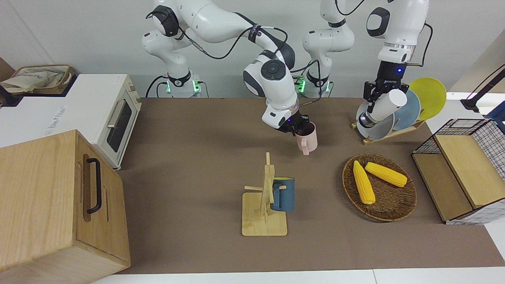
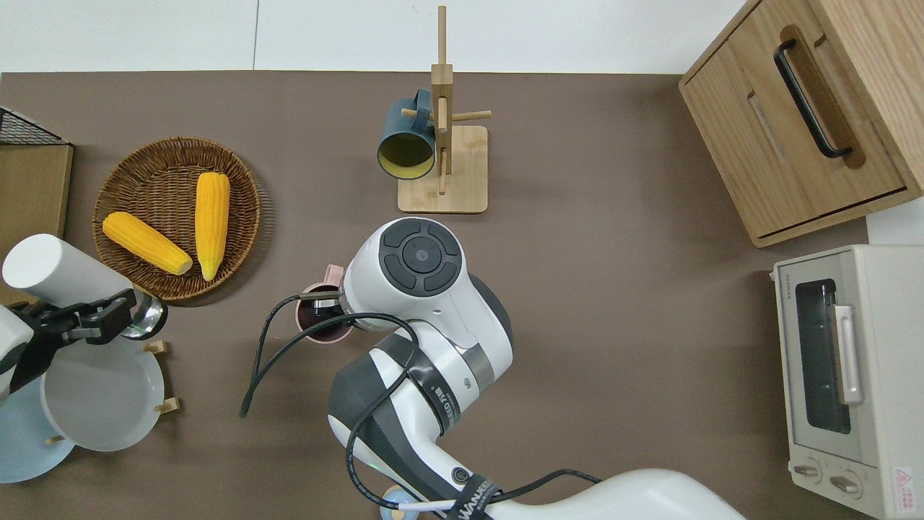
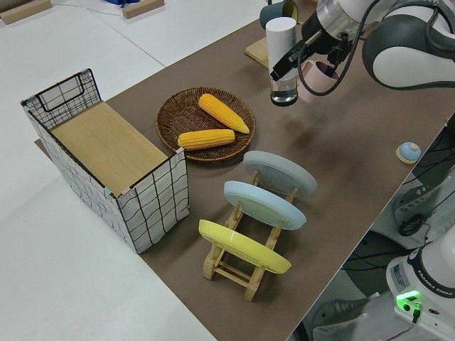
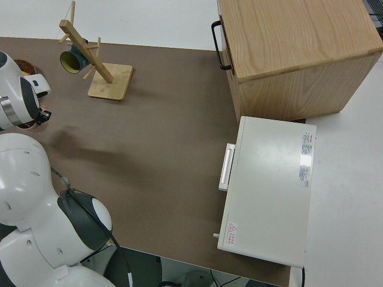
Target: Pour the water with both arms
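Note:
My right gripper (image 1: 298,128) is shut on the rim of a pink mug (image 1: 307,139), one finger inside it. The mug (image 2: 323,323) hangs upright over the middle of the table, nearer to the robots than the mug rack. My left gripper (image 1: 375,96) is shut on a white bottle (image 1: 388,104) with a clear lower end. In the overhead view the bottle (image 2: 54,271) lies tilted in the left gripper (image 2: 101,318), over the edge of the plate rack near the basket. In the left side view the bottle (image 3: 283,57) shows close beside the mug (image 3: 320,78).
A wooden mug rack (image 1: 265,213) carries a blue mug (image 1: 283,194). A wicker basket (image 1: 398,209) holds two corn cobs. A plate rack (image 3: 245,266) with plates, a wire crate (image 1: 461,169), a toaster oven (image 1: 114,118) and a wooden cabinet (image 1: 59,205) line the table's ends.

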Tool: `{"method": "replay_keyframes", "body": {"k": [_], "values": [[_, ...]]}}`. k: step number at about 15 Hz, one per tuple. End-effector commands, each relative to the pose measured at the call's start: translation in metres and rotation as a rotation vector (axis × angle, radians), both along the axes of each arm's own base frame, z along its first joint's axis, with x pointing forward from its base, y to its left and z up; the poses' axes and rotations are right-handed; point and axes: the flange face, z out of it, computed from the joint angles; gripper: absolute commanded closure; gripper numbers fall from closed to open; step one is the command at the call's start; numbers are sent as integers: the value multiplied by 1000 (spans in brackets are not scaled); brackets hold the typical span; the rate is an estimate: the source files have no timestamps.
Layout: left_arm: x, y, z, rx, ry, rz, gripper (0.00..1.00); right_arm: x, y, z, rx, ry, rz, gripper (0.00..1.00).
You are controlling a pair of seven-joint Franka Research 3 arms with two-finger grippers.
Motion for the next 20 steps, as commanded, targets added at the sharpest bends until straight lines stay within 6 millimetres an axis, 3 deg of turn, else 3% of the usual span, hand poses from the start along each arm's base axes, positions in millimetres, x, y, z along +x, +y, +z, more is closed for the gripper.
{"method": "replay_keyframes", "body": {"k": [1,5,8,11,12,13,14,15,16,20], "values": [[-22,-7,-3,25,-47,5,1000,4,8,-16,-22,-4,-16,1000],[-25,-10,-8,27,-50,-1,1000,3,13,-36,-31,9,-10,1000],[-25,-13,-9,26,-49,-6,1000,-2,30,-62,-17,0,-5,1000],[-25,-15,-10,28,-44,-10,1000,-4,33,-70,-19,5,-2,1000],[-25,-15,-11,27,-43,-11,1000,-4,33,-71,-22,9,-11,941],[-25,-16,-11,25,-43,-8,1000,-4,33,-71,-23,13,-23,758],[-25,-16,-11,24,-43,-7,1000,-4,33,-71,-24,13,-27,393],[-25,-16,-11,24,-43,-7,1000,-4,33,-71,-25,12,-26,234],[-25,-16,-11,24,-43,-7,1000,-3,33,-71,-26,9,-24,13],[-25,-16,-13,24,-40,-7,1000,2,31,-68,-38,-8,-21,11]]}}
